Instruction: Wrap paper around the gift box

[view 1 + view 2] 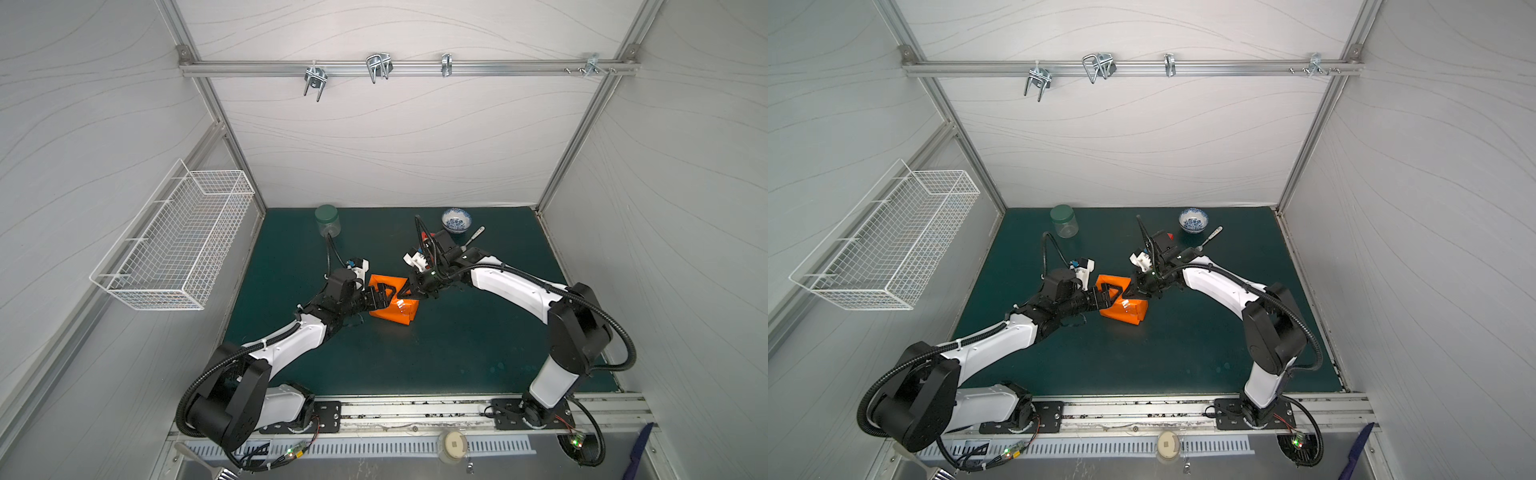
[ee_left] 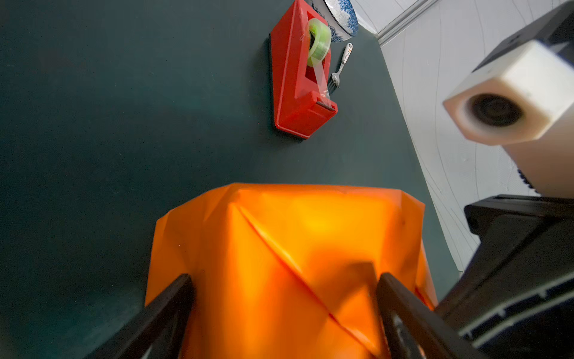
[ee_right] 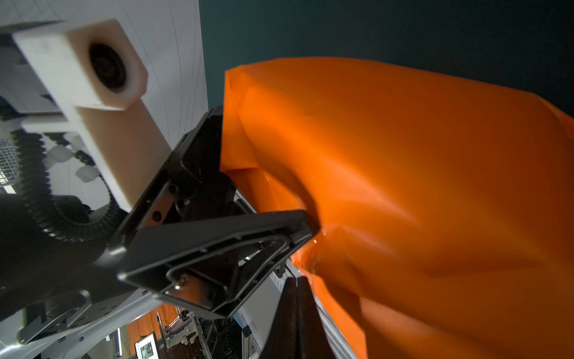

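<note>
Orange paper (image 1: 395, 312) covers the gift box, which is hidden beneath it in the middle of the bench (image 1: 457, 357). The left pincer (image 2: 284, 276), jaws spread wide, lies across the parcel's top with a finger on either side of a diagonal fold, apparently to pin the wrap flat. The right pincer (image 3: 295, 279), jaws together, sits at a loose flap's edge; whether it nips anything cannot be told. A red tape dispenser (image 2: 298, 77) stands near, likely for sealing the seam.

Both top views look steeply down from high above the paper (image 1: 405, 313), sharing the whole bench (image 1: 457, 353). Each wrist camera sits close against the paper, facing it from opposite sides.
</note>
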Available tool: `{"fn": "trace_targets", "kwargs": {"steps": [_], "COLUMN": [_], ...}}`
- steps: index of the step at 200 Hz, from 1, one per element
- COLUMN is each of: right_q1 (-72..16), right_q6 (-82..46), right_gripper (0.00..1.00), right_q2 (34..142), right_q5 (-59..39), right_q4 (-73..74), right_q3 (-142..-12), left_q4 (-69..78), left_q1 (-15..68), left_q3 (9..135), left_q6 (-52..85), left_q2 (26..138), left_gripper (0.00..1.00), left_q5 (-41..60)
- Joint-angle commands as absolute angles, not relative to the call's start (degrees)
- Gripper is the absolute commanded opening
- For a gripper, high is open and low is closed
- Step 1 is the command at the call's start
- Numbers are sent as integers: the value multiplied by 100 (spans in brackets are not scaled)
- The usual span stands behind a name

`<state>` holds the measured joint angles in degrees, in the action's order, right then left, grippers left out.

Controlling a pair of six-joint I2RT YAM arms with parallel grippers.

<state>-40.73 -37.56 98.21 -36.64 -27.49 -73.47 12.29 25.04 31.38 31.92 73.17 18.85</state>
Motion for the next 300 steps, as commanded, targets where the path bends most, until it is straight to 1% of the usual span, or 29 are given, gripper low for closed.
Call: {"fn": "trace_targets", "kwargs": {"steps": [1, 32, 55, 84, 115, 149, 216, 255, 280, 300], "right_q1": [-4032, -4004, -3963, -4072, -4203, -4207, -4027, -4065, -4057, -4031], "right_q6": [-3595, -3409, -3233, -3364, -3429, -3377, -3193, -2824, -2508, -2312], "right_gripper": [2, 2, 1, 1, 1, 0, 0, 0, 0, 0], "right_q2": [9890, 9744, 9387, 9076, 9276, 9532, 9448, 9209, 8885, 8393], "right_q5": [-3608, -3604, -3577, -3740, -3867, -3902, -3478, -2788, -2577, -2562], "right_q4": [-2709, -2878, -3028, -2605, -2185, -2076, -2061, -2075, -2399, -2517], "right_q3": [-7074, -6820, -6785, -6716, -6741, -6613, -6293, -6282, -6303, -6169], "left_q4": [791, 783, 743, 721, 673, 640, 660, 698, 644, 602], "left_q1": [2564, 2561, 2566, 2566, 2564, 2562, 2566, 2564, 2564, 2565], "left_q3": [3217, 3246, 3295, 3296, 3302, 3326, 3331, 3353, 3489, 3665], "left_q6": [3087, 3078, 3085, 3086, 3078, 3072, 3069, 3099, 3168, 3266], "left_q2": [7351, 7359, 7376, 7352, 7319, 7306, 7368, 7392, 7385, 7304], "left_gripper": [93, 93, 93, 93, 93, 93, 93, 93, 94, 97], "left_q5": [1872, 1855, 1863, 1850, 1837, 1830, 1854, 1871, 1914, 1946]}}
